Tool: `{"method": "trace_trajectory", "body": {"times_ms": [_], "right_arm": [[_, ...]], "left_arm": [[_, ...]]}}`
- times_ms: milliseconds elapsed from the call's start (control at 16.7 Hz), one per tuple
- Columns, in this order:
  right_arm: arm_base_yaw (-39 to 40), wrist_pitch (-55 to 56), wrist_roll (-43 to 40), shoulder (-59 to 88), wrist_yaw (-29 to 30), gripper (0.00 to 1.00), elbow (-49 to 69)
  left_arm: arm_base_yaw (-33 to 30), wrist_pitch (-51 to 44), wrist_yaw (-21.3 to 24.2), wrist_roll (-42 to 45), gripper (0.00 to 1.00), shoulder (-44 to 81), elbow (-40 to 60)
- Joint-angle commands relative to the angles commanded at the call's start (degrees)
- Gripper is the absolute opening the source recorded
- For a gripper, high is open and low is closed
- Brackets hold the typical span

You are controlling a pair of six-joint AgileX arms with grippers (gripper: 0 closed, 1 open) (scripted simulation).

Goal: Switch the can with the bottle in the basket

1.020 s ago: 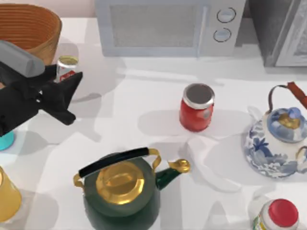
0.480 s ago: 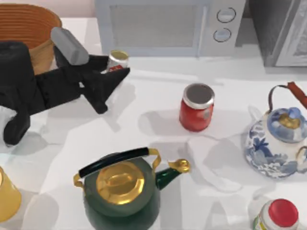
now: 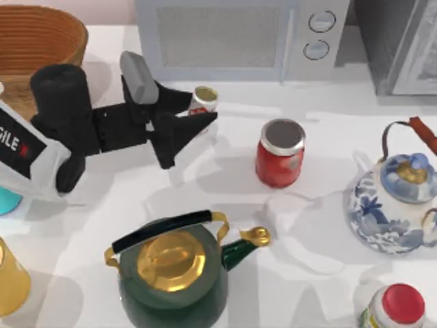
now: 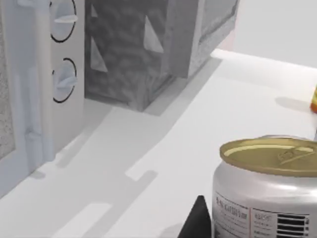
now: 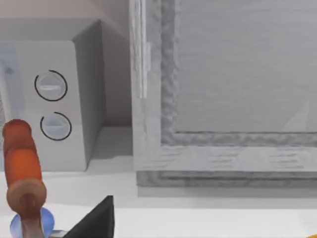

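The left gripper (image 3: 196,113) is closed on the can (image 3: 202,100), which sits between its two fingers, out over the table and not in the basket (image 3: 41,34) that lies well behind the arm. I judge the can is held this way because it must leave the basket so the bottle can go there; the red container stands ahead of the jaws, near but apart from them.

In the left wrist view the can (image 4: 265,186) is upright, its gold top level, just beside one dark fingertip (image 4: 198,220).

The right gripper (image 5: 96,218) faces the microwave (image 5: 54,106); whether it is open I cannot tell.

I count one can, one bottle, one basket, and two kettles: a green one (image 3: 174,270) and a blue-white one (image 3: 396,198).
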Motion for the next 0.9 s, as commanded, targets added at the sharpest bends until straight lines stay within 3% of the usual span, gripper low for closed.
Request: {"method": "trace_trajectory", "body": {"times_ms": [600,900], "right_arm": [[0.0,0.0,0.0,0.0,0.0,1.0,0.0],[0.0,0.0,0.0,0.0,0.0,1.0,0.0]], "left_arm": [[-3.1,11.41,14.06,-0.49,0.0,22.21,15.02],[-3.63,13.02,16.58,-0.54,0.0,24.73,18.97]]}}
